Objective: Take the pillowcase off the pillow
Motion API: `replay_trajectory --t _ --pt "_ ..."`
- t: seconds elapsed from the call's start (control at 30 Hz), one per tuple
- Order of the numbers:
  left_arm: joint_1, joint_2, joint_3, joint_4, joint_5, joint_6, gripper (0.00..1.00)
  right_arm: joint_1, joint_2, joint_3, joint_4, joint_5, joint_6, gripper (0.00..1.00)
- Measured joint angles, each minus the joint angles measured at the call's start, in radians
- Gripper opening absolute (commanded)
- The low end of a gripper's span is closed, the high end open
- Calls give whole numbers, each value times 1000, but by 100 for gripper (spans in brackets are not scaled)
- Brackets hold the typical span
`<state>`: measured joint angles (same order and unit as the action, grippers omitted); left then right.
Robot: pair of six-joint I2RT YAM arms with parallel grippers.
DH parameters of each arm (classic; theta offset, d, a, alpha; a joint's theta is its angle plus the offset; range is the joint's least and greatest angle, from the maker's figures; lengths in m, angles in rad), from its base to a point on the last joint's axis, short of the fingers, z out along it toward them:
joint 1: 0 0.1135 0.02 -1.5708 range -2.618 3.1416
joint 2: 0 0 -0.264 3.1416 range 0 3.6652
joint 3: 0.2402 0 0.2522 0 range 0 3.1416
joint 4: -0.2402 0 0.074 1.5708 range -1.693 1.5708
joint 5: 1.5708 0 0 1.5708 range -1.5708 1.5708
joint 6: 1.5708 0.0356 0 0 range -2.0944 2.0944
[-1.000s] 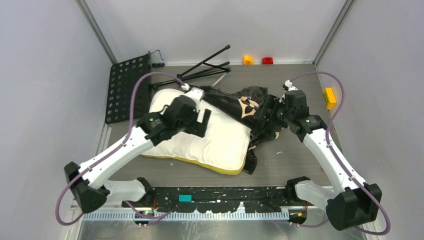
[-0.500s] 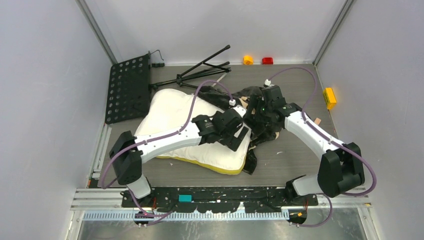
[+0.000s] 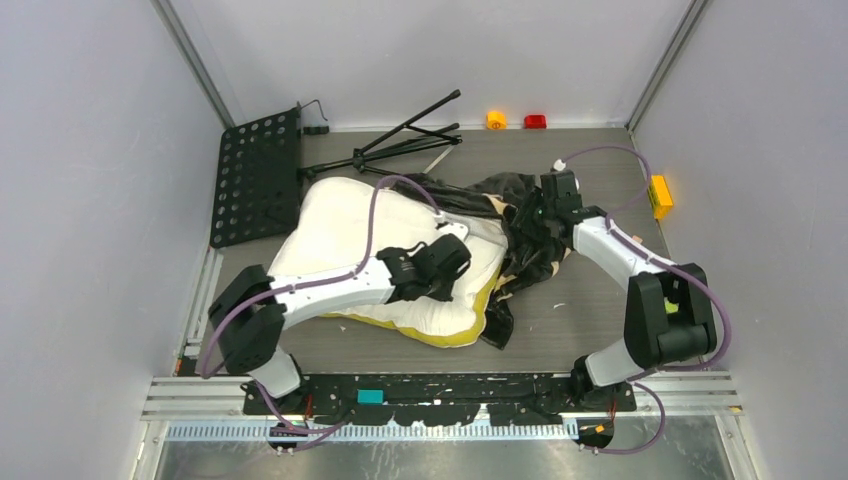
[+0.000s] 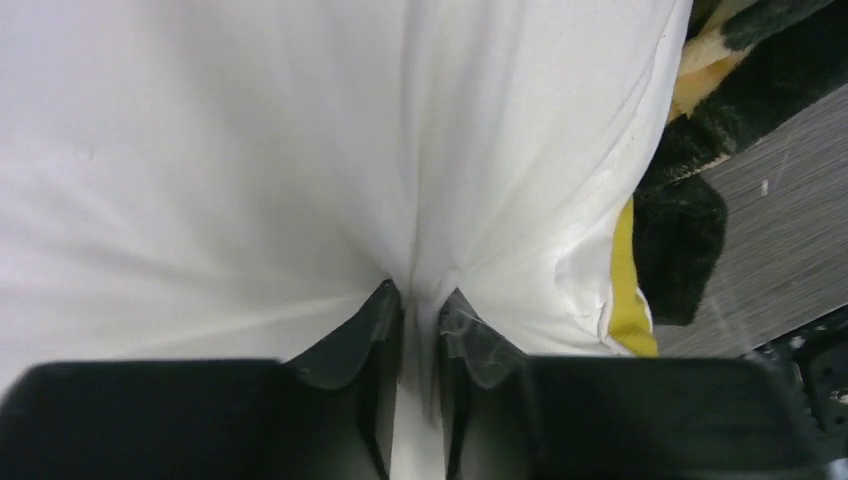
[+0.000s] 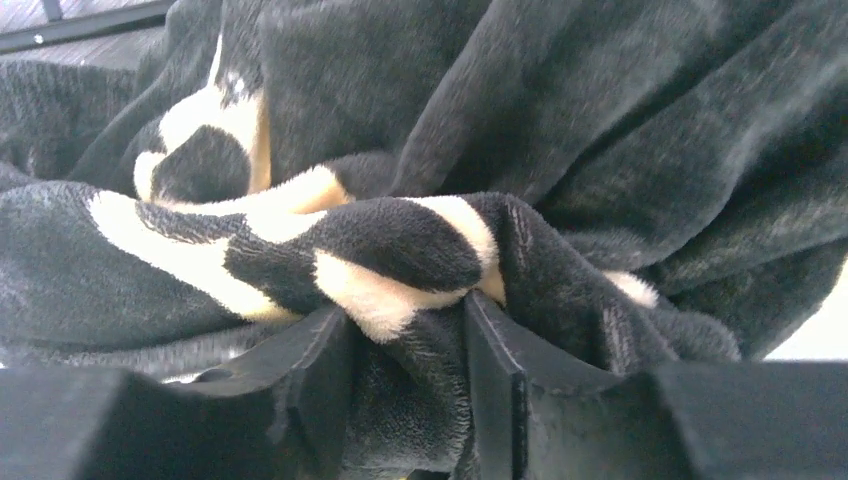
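Cream-white pillow (image 3: 335,225), plump, lies in the middle of the desk (image 3: 590,310), with a yellow edge along its near side. Black plush pillowcase (image 3: 530,255) with pale-yellow print is bunched at the pillow's right end, one strip trailing round the near right corner. Left jaws: almost closed, pinching a ridge of the pillow's white cloth near that right end. Right jaws: partly closed, closing on a printed fold of the pillowcase. Black perforated plate (image 3: 258,178) at far left. Folded black stand (image 3: 405,142) behind the pillow.
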<state>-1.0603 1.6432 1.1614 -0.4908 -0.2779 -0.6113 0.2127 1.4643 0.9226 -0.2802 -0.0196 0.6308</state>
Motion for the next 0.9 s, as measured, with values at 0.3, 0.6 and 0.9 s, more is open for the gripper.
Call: replay_trajectory --t 0.3,0.6,0.9 --pt "104 -319 -138 -80 0 -9 0 -119 108 98 -5 -2 0 27" --pt "262 -699 -146 -305 -52 46 0 -180 107 137 -38 62 0 30" --pt "285 -774 -75 -435 -124 108 0 -189 100 175 -87 93 -1 1"
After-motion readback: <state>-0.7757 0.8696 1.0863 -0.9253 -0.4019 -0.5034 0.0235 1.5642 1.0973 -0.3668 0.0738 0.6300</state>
